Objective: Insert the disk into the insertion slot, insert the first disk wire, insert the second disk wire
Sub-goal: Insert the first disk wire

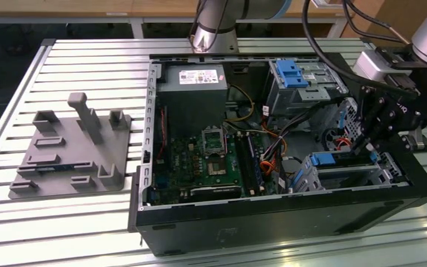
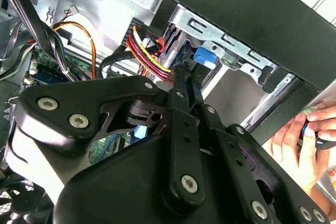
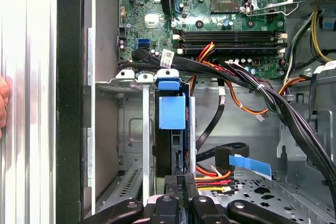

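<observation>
**Operator:** Report the tool state.

**Technician:** The gripper (image 3: 184,181) stands inside the computer case (image 1: 273,222). Its fingers (image 2: 184,85) are pressed close together, with only a thin line between them. A bundle of red, yellow and orange wires (image 3: 212,176) ends right at the fingers. Whether the bundle's plug is pinched between them cannot be told.

**Operator:** Where is the disk?

**Technician:** The disk (image 3: 172,111) sits in the slot (image 3: 123,129), just past the fingertips and seen edge-on in the first wrist view. The blue tab of its carrier is at the mouth of the silver cage. In the exterior view the slot sits in the case corner toward that view's right, and the gripper is directly over it.

**Operator:** What lies beyond the slot?

**Technician:** Black cables (image 3: 252,85) run between the slot and the circuit board (image 3: 210,3). Farther back are a taller bay with a blue latch (image 1: 295,75) and a power supply (image 1: 191,83). The case rests on a slatted table (image 1: 87,222). A grey fixture plate (image 1: 65,156) lies toward the exterior view's left. A person's hand (image 2: 310,135) is just outside the case wall, near the slot.
</observation>
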`<action>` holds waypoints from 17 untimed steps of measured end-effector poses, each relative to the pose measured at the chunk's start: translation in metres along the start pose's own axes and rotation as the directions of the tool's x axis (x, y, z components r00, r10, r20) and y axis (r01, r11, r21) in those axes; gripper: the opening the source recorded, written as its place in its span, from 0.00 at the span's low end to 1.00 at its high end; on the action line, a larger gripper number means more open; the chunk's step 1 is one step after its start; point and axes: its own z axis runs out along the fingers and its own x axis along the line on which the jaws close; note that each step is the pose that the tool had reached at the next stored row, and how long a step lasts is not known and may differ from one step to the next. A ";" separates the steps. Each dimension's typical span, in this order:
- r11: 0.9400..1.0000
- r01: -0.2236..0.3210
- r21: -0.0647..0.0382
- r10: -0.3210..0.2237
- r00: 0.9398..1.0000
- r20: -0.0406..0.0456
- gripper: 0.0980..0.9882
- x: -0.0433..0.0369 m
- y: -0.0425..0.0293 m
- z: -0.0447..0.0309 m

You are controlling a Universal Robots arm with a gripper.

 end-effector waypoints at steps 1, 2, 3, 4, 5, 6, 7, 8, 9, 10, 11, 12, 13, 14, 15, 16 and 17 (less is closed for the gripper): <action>1.000 0.000 0.000 0.000 1.000 0.000 0.07 0.0000 0.0000 -0.0002; 1.000 0.000 0.000 0.000 1.000 0.000 0.07 0.0000 0.0000 -0.0006; 1.000 0.000 0.000 0.000 1.000 0.000 0.07 0.0000 0.0000 -0.0006; 1.000 0.000 0.000 0.000 1.000 0.000 0.07 0.0000 0.0000 -0.0007; 1.000 0.000 0.000 0.000 1.000 0.000 0.07 -0.0001 0.0000 -0.0007; 1.000 0.000 0.000 0.000 1.000 0.000 0.07 0.0000 0.0000 -0.0008; 1.000 0.000 0.000 0.000 1.000 0.000 0.07 0.0000 0.0000 -0.0008; 1.000 0.000 0.000 0.000 1.000 0.000 0.07 0.0000 0.0000 -0.0009; 1.000 0.000 0.000 0.000 1.000 0.000 0.07 0.0000 0.0000 -0.0008; 1.000 0.000 0.000 0.000 1.000 0.000 0.07 0.0000 0.0000 -0.0009; 1.000 0.000 0.000 0.000 1.000 0.003 0.07 0.0000 0.0000 -0.0009; 1.000 0.000 0.000 0.000 1.000 0.010 0.07 -0.0001 0.0000 -0.0008; 1.000 0.000 0.000 0.000 1.000 0.014 0.07 -0.0001 0.0000 -0.0008; 1.000 0.000 0.000 0.000 1.000 0.016 0.07 0.0000 0.0000 -0.0007; 1.000 0.000 0.000 0.000 1.000 0.016 0.07 0.0000 0.0000 -0.0006; 1.000 0.000 0.000 0.000 1.000 0.016 0.07 0.0000 0.0000 -0.0005; 1.000 0.000 0.000 0.000 1.000 0.016 0.07 0.0001 0.0000 -0.0005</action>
